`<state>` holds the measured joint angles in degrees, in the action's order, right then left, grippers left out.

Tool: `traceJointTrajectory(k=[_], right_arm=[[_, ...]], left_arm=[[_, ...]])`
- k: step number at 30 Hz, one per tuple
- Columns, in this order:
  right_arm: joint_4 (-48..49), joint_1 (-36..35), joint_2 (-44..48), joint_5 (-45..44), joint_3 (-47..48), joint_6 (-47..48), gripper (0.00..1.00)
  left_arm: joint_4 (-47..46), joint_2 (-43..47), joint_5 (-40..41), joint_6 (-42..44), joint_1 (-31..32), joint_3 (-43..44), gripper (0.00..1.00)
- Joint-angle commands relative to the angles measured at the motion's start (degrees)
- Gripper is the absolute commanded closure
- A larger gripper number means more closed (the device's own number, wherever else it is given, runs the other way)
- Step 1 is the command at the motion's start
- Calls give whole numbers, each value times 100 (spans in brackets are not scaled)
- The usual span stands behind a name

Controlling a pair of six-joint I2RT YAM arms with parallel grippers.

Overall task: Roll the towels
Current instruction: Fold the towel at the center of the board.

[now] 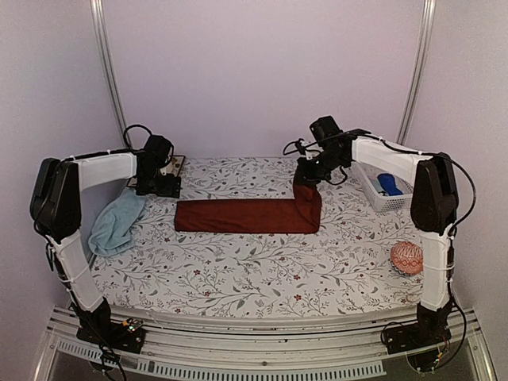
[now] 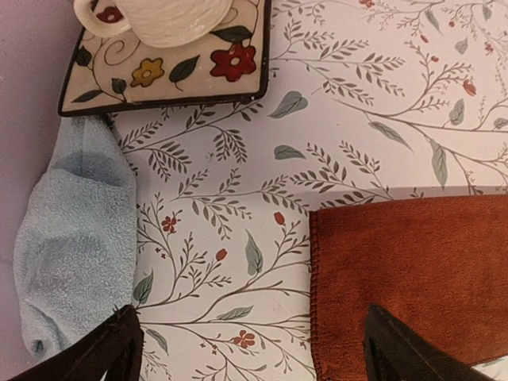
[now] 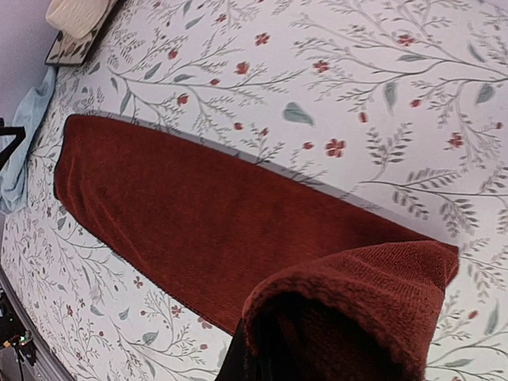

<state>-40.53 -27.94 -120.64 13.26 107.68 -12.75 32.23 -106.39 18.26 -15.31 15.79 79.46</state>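
A dark red towel [image 1: 238, 215] lies folded into a long strip across the middle of the table. My right gripper [image 1: 305, 181] is shut on its right end and holds that end lifted and curled over [image 3: 357, 294]; the fingers are hidden by the cloth. The strip stretches away to the left in the right wrist view [image 3: 182, 206]. My left gripper [image 1: 157, 187] is open and empty, hovering above the table just off the towel's left end [image 2: 413, 278]. A light blue towel [image 1: 117, 221] lies crumpled at the table's left edge, also in the left wrist view [image 2: 75, 230].
A floral square plate [image 2: 171, 71] with a cream cup [image 2: 159, 16] stands at the back left. A white basket [image 1: 379, 190] with a blue object [image 1: 389, 184] sits at the back right. An orange patterned ball [image 1: 407, 257] lies by the right arm.
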Motion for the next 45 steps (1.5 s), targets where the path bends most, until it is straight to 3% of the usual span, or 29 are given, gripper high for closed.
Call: traceJointTrajectory(k=[1, 12, 25, 33, 45], right_arm=[[24, -390, -477, 414, 580, 22, 98], [505, -972, -1334, 937, 1521, 67, 98], [1911, -1235, -1948, 1452, 1715, -174, 99], [1710, -819, -362, 1011, 755, -17, 99], [592, 254, 1589, 799, -1025, 448, 98]], left_arm=[[20, 327, -147, -160, 55, 188, 4], [-42, 527, -740, -427, -217, 141, 3], [-393, 339, -1351, -506, -336, -32, 3], [-489, 19, -1669, -657, 281, 371, 3], [-1568, -1269, -3551, -1387, 1272, 1380, 3]])
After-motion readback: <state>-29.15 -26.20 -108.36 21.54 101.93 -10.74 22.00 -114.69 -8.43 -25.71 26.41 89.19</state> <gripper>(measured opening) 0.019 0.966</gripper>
